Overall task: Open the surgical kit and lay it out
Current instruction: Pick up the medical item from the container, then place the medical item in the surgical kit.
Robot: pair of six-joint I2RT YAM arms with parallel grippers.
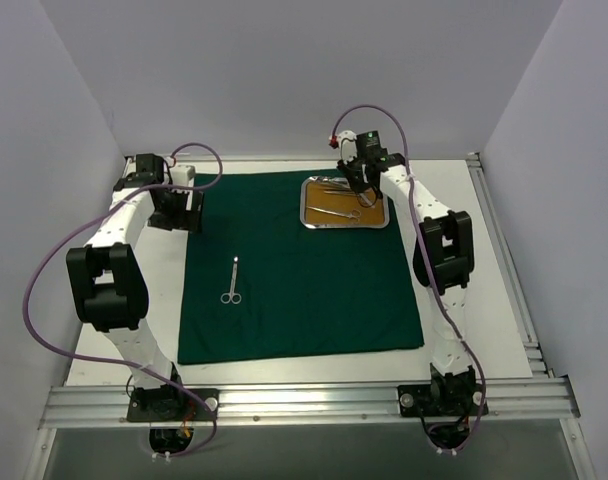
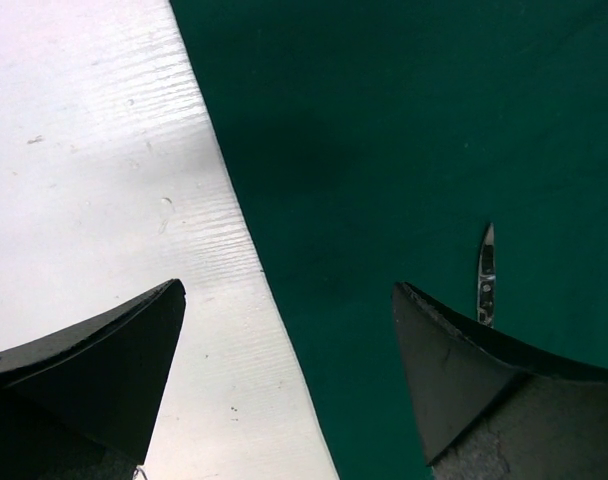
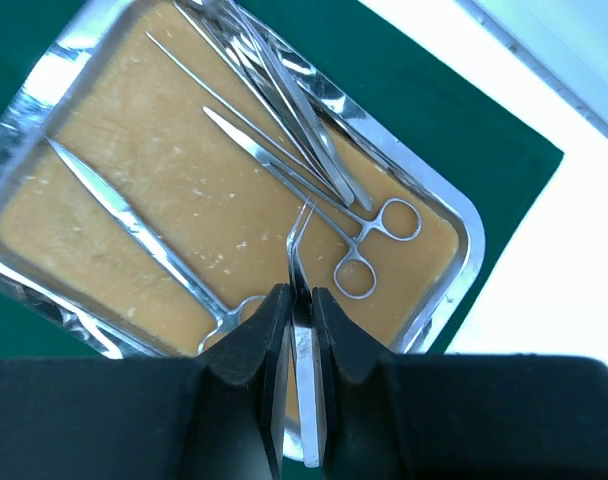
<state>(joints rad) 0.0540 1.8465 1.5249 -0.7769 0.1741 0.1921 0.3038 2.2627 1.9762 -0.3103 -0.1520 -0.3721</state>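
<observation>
The dark green drape [image 1: 304, 300] lies flat and open on the table. The steel tray [image 1: 344, 226] with a tan liner [image 3: 164, 170] sits on the drape's far right part. My right gripper [image 3: 301, 295] hovers over the tray's right end, shut on bent-tip silver tweezers [image 3: 296, 240]. Ring-handled forceps [image 3: 364, 235], long scissors [image 3: 124, 220] and straight tweezers [image 3: 304, 120] lie in the tray. One pair of scissors [image 1: 232, 282] lies on the drape left of centre; its tip shows in the left wrist view [image 2: 487, 265]. My left gripper [image 2: 289, 290] is open and empty above the drape's left edge.
The white tabletop [image 2: 94, 150] borders the drape on the left. White enclosure walls stand on the left, back and right. An aluminium rail [image 1: 304, 400] runs along the near edge, where the arm bases are mounted.
</observation>
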